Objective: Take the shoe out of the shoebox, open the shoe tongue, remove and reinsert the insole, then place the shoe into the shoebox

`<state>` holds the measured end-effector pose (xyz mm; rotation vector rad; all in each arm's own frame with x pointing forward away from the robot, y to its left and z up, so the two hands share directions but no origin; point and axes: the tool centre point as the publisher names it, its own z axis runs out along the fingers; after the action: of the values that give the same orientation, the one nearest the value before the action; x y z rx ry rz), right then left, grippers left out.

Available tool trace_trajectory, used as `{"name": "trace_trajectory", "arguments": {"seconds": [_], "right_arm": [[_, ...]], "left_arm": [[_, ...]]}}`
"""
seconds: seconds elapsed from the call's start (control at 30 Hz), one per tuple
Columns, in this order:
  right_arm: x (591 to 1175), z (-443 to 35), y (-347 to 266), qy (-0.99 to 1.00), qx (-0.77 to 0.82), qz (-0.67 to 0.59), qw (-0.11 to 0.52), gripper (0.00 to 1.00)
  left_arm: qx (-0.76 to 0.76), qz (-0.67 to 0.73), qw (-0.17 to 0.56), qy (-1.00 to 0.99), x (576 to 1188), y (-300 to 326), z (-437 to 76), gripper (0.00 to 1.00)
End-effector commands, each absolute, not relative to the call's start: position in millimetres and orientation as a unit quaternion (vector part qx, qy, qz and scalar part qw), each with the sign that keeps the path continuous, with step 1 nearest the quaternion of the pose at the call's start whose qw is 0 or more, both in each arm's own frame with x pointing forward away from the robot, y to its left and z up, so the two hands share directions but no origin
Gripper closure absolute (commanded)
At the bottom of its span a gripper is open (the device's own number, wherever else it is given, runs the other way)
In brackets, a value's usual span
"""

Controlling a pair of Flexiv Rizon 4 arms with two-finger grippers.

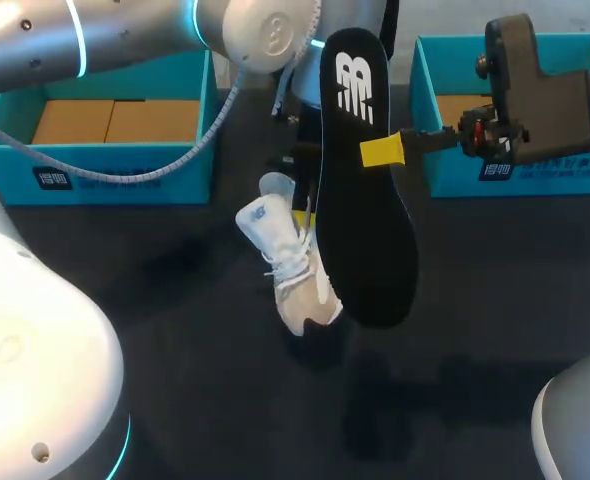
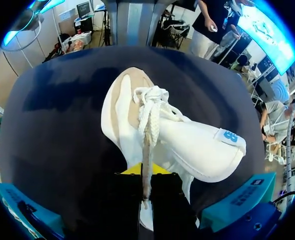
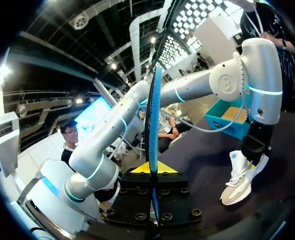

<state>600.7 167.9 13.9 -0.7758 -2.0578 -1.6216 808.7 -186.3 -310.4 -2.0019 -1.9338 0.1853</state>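
- Two shoeboxes stand at the far side of the desk: the left shoebox and the right shoebox, well apart.
- The shoe is out of both, over the middle of the desk and nearer than them, toe down and heel up.
- The left gripper holds the shoe from above at the heel end.
- The insole hangs just right of the shoe, standing on end above the desk.
- The right gripper, coming in from the right, clamps the insole's edge.
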Motion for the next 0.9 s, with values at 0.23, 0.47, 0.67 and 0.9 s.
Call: {"name": "trace_trajectory", "arguments": {"seconds": [0.23, 0.47, 0.67, 0.9], "right_arm": [[604, 14, 172, -0.738, -0.278, -0.579, 0.205, 1.00], [604, 14, 172, -0.738, -0.278, -0.579, 0.205, 1.00], [604, 14, 172, -0.738, -0.278, -0.579, 0.205, 1.00], [604, 14, 172, -0.738, -0.278, -0.579, 0.205, 1.00]], "left_arm": [[-0.711, 0.070, 0.185, -0.675, 799, -179, -311, 1.00], [-0.713, 0.075, 0.196, -0.669, 789, -178, -316, 1.00], [-0.714, 0.071, 0.211, -0.664, 779, -175, -323, 1.00], [-0.709, 0.061, 0.227, -0.665, 772, -172, -335, 1.00]]}}
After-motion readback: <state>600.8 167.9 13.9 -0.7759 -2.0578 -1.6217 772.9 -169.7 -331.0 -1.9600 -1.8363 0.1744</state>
